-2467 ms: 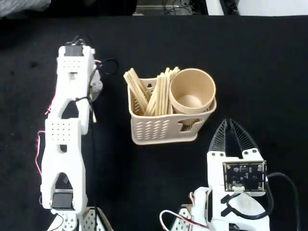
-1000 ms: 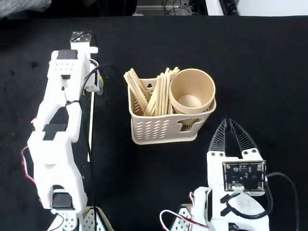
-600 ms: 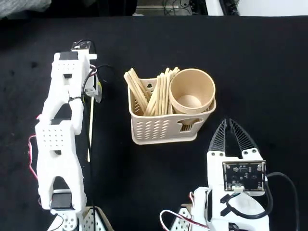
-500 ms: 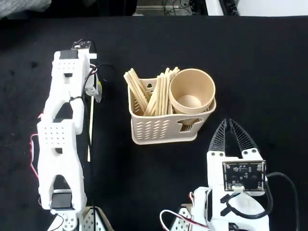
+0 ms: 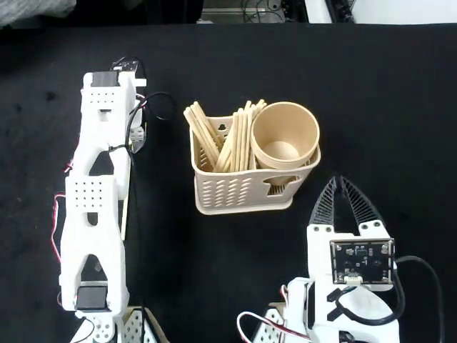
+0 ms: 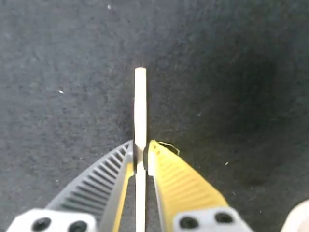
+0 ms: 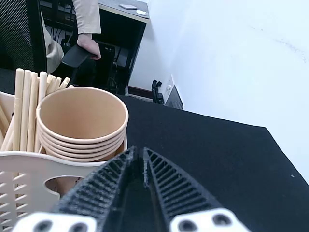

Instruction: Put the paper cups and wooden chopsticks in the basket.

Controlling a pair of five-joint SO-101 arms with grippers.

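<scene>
The left wrist view gives the grip: the left gripper point(image 6: 140, 162) is pinched on one chopstick point(image 6: 140, 104) over the black surface point(image 6: 231, 72). From above, the left arm point(image 5: 93, 207) lies at 9 o'clock of the basket point(image 5: 243, 194). The right gripper point(image 5: 341, 187), jaws closed on nothing, sits at 5 o'clock. The right wrist view adds nested rims: stacked cups point(image 7: 82, 118) fill the basket's 3 o'clock side, bundled chopsticks point(image 5: 232, 139) its 9 o'clock side.

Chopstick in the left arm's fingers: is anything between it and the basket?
Nothing visible. The left arm's fingers pinch the chopstick, and bare black table lies between that arm and the basket.
</scene>
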